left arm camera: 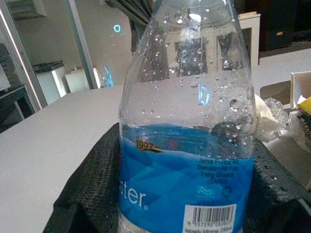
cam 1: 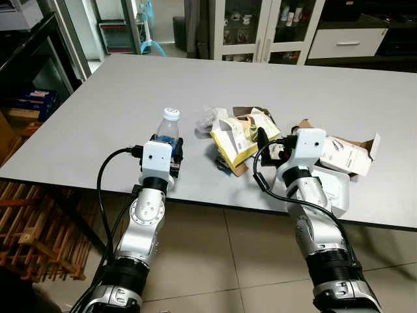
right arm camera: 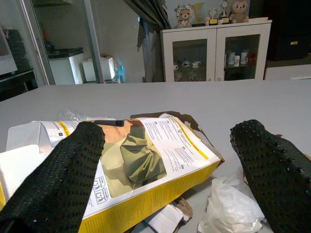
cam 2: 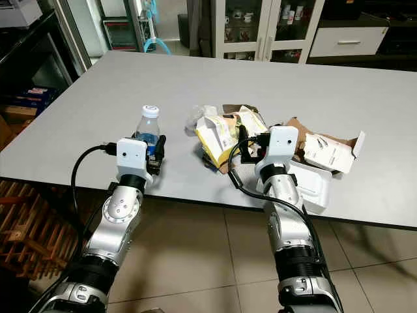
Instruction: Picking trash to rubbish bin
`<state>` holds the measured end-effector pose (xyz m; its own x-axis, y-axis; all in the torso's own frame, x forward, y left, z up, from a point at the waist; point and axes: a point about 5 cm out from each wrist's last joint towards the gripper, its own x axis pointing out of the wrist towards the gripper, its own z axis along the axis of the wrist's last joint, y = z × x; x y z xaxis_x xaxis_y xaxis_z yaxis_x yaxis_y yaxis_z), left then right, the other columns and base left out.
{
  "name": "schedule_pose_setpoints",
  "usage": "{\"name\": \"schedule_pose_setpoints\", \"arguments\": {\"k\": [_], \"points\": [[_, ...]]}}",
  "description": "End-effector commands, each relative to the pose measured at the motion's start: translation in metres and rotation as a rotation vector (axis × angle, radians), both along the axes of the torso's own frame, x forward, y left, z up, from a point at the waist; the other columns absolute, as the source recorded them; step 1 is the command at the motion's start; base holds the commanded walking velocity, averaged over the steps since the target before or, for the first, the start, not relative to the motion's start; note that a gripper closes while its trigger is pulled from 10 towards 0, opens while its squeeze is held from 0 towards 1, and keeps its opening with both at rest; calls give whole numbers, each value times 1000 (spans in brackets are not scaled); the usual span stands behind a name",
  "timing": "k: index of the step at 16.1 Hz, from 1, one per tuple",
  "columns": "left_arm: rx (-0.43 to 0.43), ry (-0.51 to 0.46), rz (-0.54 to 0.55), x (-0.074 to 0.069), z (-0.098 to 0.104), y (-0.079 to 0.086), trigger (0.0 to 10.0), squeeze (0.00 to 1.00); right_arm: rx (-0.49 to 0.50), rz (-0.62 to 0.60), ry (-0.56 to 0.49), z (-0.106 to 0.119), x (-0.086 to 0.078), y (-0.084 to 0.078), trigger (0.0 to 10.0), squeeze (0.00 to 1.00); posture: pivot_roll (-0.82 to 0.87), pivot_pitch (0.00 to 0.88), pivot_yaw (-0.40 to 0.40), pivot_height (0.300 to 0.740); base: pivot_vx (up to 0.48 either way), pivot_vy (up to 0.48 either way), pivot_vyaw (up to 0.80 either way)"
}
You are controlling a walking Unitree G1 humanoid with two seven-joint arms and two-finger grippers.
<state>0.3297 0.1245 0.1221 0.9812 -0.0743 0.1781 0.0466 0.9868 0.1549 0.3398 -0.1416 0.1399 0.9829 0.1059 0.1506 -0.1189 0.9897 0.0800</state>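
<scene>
1 item is in hand: the left gripper (cam 1: pixel 171 145) pinches the water bottle (cam 1: pixel 168 128) left of the yellow carton (cam 1: pixel 236 140); the right gripper (right arm camera: pixel 165 165) is spread over that carton, unbinned

Grey table (cam 1: pixel 260 85): bottle (cam 1: pixel 168 130), cartons (cam 1: pixel 238 140).

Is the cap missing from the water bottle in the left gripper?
No. The water bottle, held upright between the left gripper's fingers, has its white cap on.

left hand (cam 1: pixel 171 151) gripping bottle (cam 1: pixel 167 130), grey table (cam 1: pixel 130 98)
</scene>
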Motion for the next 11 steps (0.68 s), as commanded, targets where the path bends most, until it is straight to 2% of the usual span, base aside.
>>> {"name": "schedule_pose_setpoints", "arguments": {"k": [1, 11], "points": [[-4, -3, -6, 0, 1, 0, 10000, 0, 6, -3, 23, -5, -1, 0, 10000, 0, 15, 24, 29, 740, -292, 0, 0], [-17, -9, 3, 1, 2, -1, 10000, 0, 2, 4, 23, -3, 1, 0, 10000, 0, 17, 24, 18, 740, -324, 0, 0]]}}
